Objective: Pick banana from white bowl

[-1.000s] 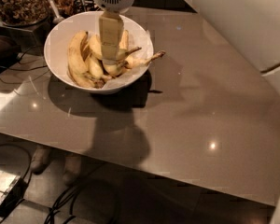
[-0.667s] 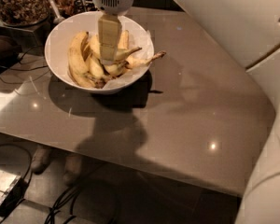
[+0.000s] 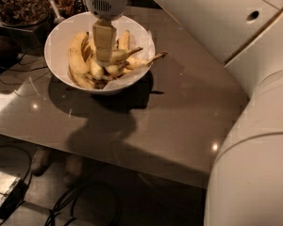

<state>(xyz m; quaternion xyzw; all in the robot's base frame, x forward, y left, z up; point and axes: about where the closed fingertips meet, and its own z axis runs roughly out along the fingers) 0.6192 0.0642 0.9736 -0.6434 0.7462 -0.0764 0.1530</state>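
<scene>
Camera view puts the gripper [image 3: 104, 56] pointing straight down above the white bowl [image 3: 54, 40], its tip over the fruit near the bowl's middle. You cannot tell whether the gripper is apart, together or clamped on anything. The banana [image 3: 124, 55] lies below the gripper's tip, just to its right in the view, stem pointing away from the tool toward the rim. A longer curved banana [image 3: 77, 55] lies on the gripper's other side along the bowl wall, and more pieces are piled below the tip.

Beyond the bowl, behind and left of the gripper, a glass container of nuts [image 3: 16, 4] stands near the rim. The bowl sits near the far left corner of the table [image 3: 179, 112]; open tabletop stretches from the gripper toward you and to the right. The robot arm's white body [image 3: 254, 145] fills the right side.

Compared with 1 second ago, the gripper has moved a little left and lower, and the arm's body covers more of the right.
</scene>
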